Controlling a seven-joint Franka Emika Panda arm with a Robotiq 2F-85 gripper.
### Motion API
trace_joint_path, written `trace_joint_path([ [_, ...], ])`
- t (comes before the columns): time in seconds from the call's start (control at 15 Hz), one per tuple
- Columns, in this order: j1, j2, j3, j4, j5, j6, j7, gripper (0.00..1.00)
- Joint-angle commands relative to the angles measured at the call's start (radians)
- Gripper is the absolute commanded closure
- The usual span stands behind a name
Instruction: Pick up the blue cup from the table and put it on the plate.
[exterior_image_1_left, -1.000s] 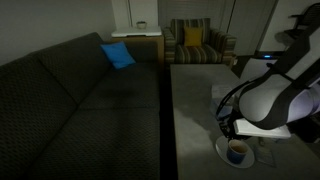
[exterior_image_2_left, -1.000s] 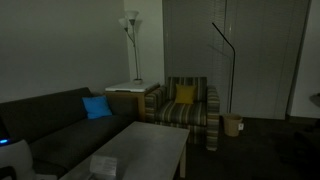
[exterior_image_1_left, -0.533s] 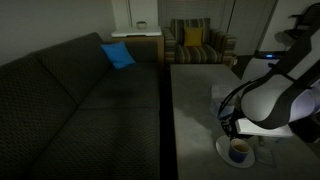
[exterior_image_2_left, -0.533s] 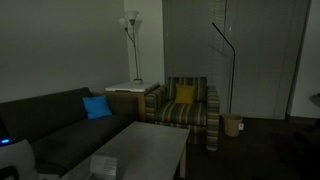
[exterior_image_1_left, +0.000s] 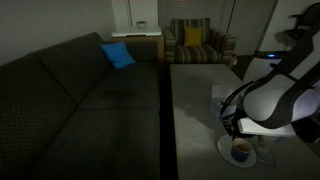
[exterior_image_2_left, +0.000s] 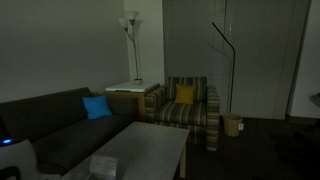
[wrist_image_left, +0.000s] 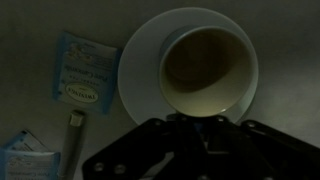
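In a dim living room, the grey worktop (exterior_image_1_left: 190, 110) carries a plate (wrist_image_left: 138, 62) with the cup (wrist_image_left: 205, 70) seated on it. The end effector (wrist_image_left: 205, 128) close over the cup is nearly shut.

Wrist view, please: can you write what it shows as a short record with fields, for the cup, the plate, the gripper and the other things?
cup: upright, standing on the plate
plate: pale, round, lying on the table
gripper: at the cup's rim; nearly shut
other things: two paper packets on the table beside the plate
light: dim
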Motion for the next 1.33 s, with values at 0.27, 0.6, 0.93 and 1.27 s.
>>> trace_joint_path([
  [0.27,0.003,0.005,-0.01,-0.027,0.022,0.018,-0.029,0.37],
  [0.6,0.034,-0.041,-0.038,-0.073,0.023,0.037,-0.009,0.0],
  [0.93,0.117,-0.142,-0.106,-0.189,0.027,0.116,0.012,0.0],
  [1.27,0.226,-0.241,-0.177,-0.308,0.047,0.162,0.048,0.0],
])
